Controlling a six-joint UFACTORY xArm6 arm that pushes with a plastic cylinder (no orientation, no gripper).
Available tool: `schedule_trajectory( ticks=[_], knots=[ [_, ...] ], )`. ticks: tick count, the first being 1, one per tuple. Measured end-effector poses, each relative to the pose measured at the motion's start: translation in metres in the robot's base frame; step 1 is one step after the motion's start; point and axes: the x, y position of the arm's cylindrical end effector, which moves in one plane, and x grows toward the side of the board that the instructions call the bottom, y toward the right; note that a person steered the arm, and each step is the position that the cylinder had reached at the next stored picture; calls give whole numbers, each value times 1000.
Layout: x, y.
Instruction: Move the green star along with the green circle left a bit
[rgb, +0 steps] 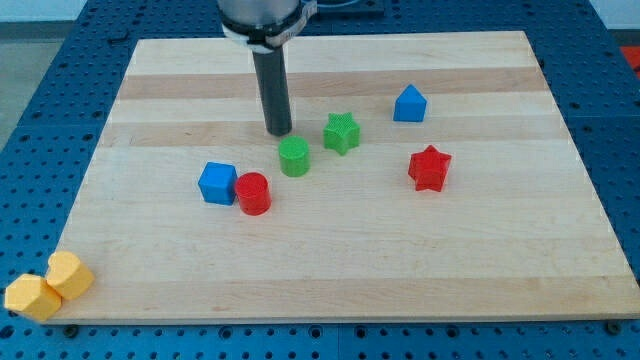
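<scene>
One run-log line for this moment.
my tip: just behind green circle | green star: right of tip, untouched | red cylinder, blue cube: lower left

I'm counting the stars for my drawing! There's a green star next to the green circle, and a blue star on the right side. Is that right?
Almost. The star on the view's right is red, not blue: the red star shows clearly in the camera view. The green star does sit next to the green circle.
</scene>
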Motion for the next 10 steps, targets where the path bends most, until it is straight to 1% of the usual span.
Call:
schedule_trajectory(
  ticks=[1, 2, 4, 8, 10],
  knots=[
    [-12, 29],
    [-12, 57],
    [-11, 96],
    [14, 97],
    [46, 92]
  ],
)
